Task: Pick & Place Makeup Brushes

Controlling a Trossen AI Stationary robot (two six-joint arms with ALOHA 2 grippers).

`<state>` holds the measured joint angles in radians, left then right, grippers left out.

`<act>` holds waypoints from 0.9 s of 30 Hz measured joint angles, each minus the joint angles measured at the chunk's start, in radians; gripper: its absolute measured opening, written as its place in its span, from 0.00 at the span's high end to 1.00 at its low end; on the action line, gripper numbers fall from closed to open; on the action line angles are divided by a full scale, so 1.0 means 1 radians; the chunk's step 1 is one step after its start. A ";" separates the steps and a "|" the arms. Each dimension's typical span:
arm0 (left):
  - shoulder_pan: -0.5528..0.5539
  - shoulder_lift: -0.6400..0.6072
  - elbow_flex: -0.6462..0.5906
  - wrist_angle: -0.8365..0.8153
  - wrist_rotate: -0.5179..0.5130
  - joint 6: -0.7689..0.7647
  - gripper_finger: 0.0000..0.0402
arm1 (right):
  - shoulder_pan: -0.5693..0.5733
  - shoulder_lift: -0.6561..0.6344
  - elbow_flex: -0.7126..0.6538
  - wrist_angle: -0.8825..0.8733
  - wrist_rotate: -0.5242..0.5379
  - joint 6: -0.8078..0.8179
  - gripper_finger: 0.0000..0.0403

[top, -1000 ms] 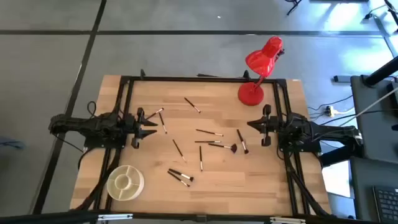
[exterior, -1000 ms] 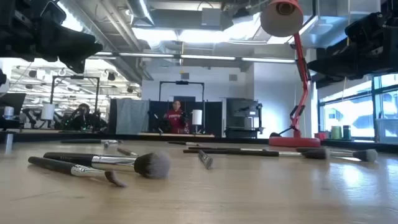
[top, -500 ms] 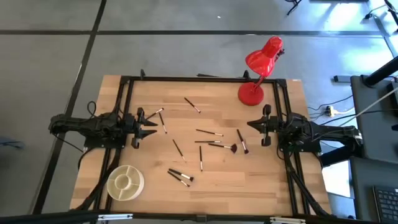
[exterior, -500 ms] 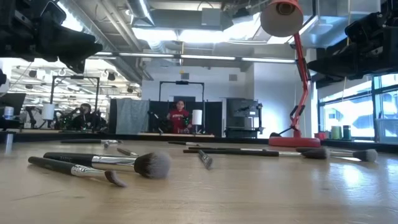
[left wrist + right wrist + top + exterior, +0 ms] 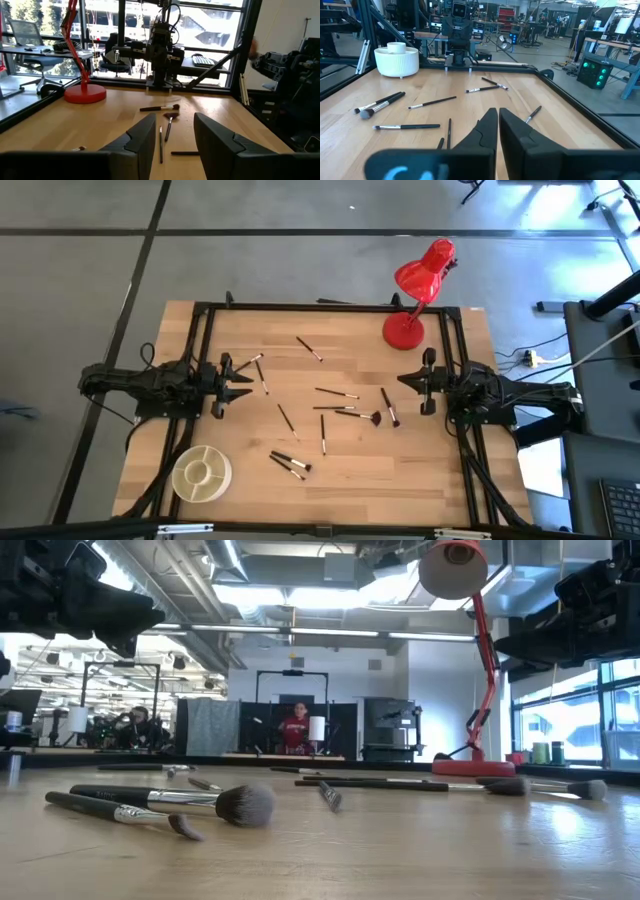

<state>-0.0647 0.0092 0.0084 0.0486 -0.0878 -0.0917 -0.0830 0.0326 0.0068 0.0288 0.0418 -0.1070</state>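
Note:
Several thin dark makeup brushes (image 5: 322,410) lie flat and scattered on the middle of the wooden table. A fan-shaped one (image 5: 362,416) is among them, and a pair (image 5: 290,465) lies nearer the front edge. The low view shows a fluffy-tipped brush (image 5: 170,800) closest. My left gripper (image 5: 240,383) hovers open and empty above the table's left side, and it also shows in the left wrist view (image 5: 172,137). My right gripper (image 5: 412,383) hovers shut and empty above the right side, and it also shows in the right wrist view (image 5: 498,127).
A white round divided dish (image 5: 202,473) stands at the front left. A red desk lamp (image 5: 415,290) stands at the far right, its base (image 5: 403,331) on the table. A black frame (image 5: 330,307) runs along the table's edges. A person (image 5: 294,730) moves in the room behind.

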 joint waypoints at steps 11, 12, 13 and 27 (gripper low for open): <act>0.000 0.000 0.000 0.000 0.000 0.000 0.68 | 0.000 0.000 0.000 0.000 0.000 0.000 0.95; 0.000 0.000 0.000 0.000 0.000 0.000 0.68 | 0.000 0.000 0.000 0.000 0.000 0.000 0.95; 0.000 0.000 0.000 0.000 0.000 0.000 0.68 | 0.000 0.000 0.000 0.000 0.000 0.000 0.95; 0.000 0.000 0.000 0.000 0.000 0.000 0.68 | 0.000 0.000 0.000 0.002 0.000 -0.012 0.95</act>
<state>-0.0647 0.0093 0.0086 0.0483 -0.0875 -0.0916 -0.0830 0.0326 0.0068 0.0303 0.0421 -0.1191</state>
